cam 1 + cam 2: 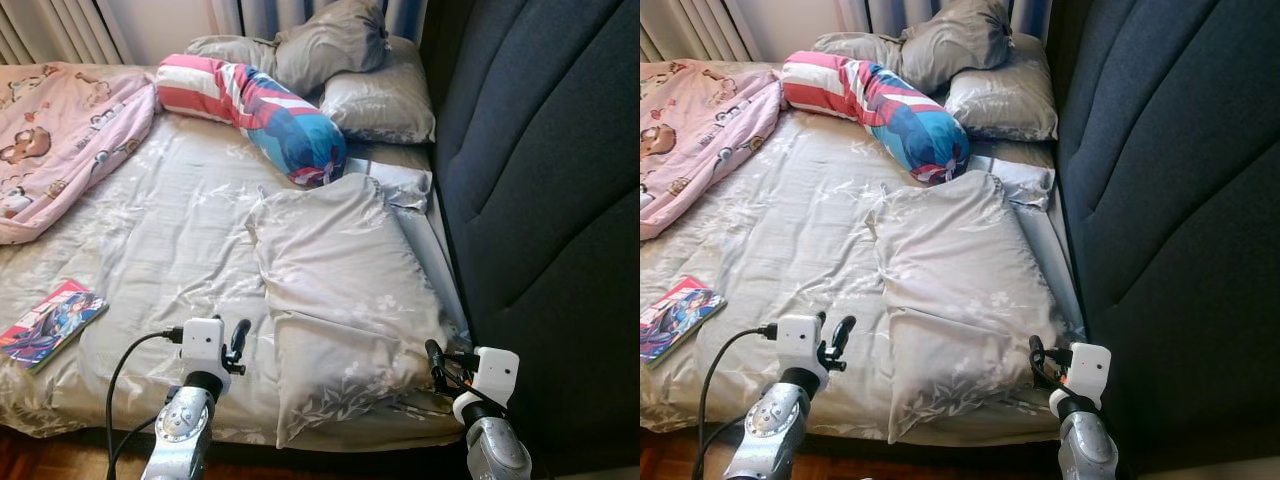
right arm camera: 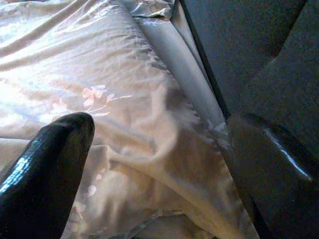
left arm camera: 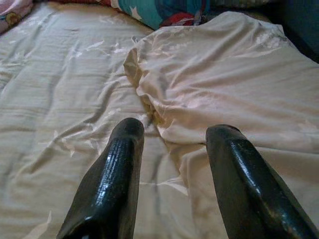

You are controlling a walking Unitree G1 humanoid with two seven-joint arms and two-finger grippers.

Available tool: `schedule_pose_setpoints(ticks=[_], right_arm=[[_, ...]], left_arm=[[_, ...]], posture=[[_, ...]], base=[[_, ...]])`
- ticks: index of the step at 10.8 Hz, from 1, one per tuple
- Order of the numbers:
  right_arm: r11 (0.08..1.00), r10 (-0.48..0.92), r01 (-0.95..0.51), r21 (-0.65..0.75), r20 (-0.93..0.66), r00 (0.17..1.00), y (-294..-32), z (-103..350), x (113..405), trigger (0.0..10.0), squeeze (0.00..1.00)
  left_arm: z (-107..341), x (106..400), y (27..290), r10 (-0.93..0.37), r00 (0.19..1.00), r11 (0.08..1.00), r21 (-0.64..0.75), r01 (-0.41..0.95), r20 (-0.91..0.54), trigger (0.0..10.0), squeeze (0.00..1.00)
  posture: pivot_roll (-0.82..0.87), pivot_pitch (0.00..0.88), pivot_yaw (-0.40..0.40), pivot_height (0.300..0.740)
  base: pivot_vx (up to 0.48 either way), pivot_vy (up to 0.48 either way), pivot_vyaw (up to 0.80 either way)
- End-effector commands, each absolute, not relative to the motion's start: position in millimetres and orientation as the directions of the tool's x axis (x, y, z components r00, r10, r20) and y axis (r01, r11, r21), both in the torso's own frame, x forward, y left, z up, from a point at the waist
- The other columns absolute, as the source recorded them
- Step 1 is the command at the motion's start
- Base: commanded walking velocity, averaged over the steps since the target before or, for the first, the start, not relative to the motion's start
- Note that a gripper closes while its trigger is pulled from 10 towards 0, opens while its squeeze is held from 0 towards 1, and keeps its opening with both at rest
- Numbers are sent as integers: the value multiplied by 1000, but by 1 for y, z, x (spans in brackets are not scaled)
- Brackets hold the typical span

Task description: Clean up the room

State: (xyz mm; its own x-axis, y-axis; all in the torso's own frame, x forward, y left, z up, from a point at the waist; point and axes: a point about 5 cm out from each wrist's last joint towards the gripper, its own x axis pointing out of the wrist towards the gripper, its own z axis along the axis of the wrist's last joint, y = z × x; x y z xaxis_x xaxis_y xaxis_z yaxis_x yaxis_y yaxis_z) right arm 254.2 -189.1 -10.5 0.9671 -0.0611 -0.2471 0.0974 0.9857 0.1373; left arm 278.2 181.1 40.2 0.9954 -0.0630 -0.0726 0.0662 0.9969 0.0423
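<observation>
A large grey floral-print pillow (image 1: pixel 340 290) lies flat and rumpled on the grey bed sheet (image 1: pixel 170 250), between the left hand (image 1: pixel 238 340) and the right hand (image 1: pixel 436 362), its far edge well ahead of both hands' parted fingers.

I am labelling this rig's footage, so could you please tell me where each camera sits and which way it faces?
Left eye view: on the head, looking down at the bed; both silver arms show, left gripper and right gripper.
Right eye view: the head's other eye, same scene, shifted slightly.
Left wrist view: along the open left fingers toward the grey pillow.
Right wrist view: along the open right fingers, between pillow and dark headboard.
Shared: all four show the grey pillow.
</observation>
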Motion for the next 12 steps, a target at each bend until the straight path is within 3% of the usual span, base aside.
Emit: schedule_pose_setpoints(ticks=[1,7,12], right_arm=[[984,-73,111,136,-258,963,-192,-12,253,10000,0],[983,-92,128,128,-256,962,-197,-9,256,10000,0],[981,-118,152,125,-246,962,-202,-2,266,10000,0]], left_arm=[[36,274,184,-54,993,998,34,58,-101,10000,0],[36,272,187,-51,993,998,41,56,-106,10000,0],[43,293,176,-133,982,989,-81,123,-132,10000,0]], posture=[[64,141,-18,740],[74,151,-17,740],[56,151,-18,740]], base=[[296,0,0],[293,0,0],[0,0,0]])
